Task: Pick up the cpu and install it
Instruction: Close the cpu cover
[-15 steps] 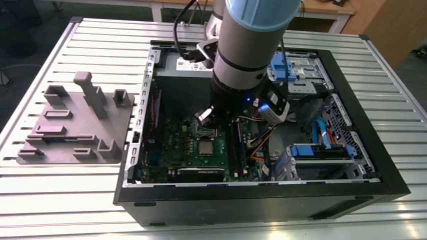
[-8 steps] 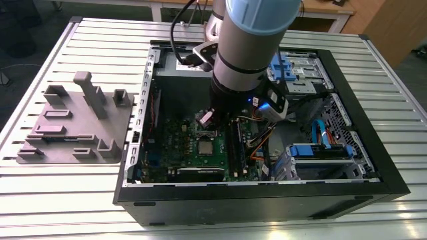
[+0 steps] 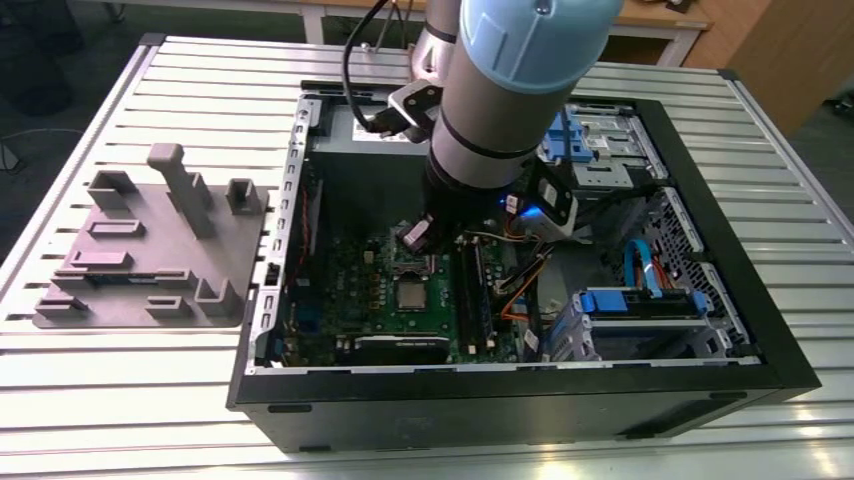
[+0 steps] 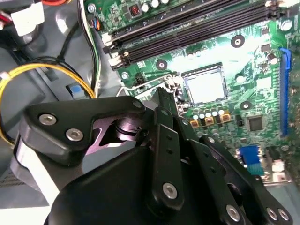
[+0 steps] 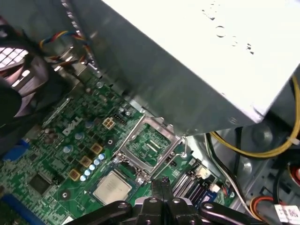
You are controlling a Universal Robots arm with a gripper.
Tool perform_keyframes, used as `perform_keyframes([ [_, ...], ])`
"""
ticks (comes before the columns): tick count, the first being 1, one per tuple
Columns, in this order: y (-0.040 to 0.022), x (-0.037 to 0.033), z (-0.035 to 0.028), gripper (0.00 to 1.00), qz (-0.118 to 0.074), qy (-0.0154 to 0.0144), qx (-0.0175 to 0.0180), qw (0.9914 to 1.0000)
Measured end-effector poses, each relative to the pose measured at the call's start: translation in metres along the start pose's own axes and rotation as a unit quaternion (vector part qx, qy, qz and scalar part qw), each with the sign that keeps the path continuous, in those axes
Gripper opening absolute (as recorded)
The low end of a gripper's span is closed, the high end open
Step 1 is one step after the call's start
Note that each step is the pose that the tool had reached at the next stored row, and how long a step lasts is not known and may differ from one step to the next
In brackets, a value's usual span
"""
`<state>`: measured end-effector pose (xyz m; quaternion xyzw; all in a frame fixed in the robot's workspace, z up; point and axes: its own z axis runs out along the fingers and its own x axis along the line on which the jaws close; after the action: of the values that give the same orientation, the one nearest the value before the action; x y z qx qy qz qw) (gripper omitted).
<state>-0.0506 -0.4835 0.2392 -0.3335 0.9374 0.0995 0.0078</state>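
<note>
Gripper [image 5: 161,183]: fingers pressed together, holding nothing, slim enough to reach low among board parts.
Grey plate [image 3: 147,250]: on the table, nine o'clock of the case [image 3: 534,400].
Cpu [image 3: 411,293]: flat in its socket, six o'clock of the gripper.
Socket frame [image 5: 127,140]: swung up, leaving the chip uncovered.
Memory sticks [image 3: 470,285]: three o'clock of the cpu.

Arm [image 3: 501,100] is reaching steeply down, wrist pointing almost straight at the floor. Pincer [image 5: 161,182] is hanging low at its end, black fingers [image 4: 165,122] pressing together, tips meeting.
</note>
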Motion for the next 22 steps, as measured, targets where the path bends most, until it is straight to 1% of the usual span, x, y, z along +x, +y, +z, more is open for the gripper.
perform_keyframes([
  [2, -0.0001, 0.0, 0.0006, 0.1, -0.015, 0.0027, -0.001, 0.99989],
  [4, -0.0001, 0.0001, 0.0006, 0.1, -0.026, 0.0046, -0.0018, 0.99966],
  [22, -0.0002, 0.0001, 0.0007, 0.1, -0.037, 0.0063, -0.0031, 0.9993],
])
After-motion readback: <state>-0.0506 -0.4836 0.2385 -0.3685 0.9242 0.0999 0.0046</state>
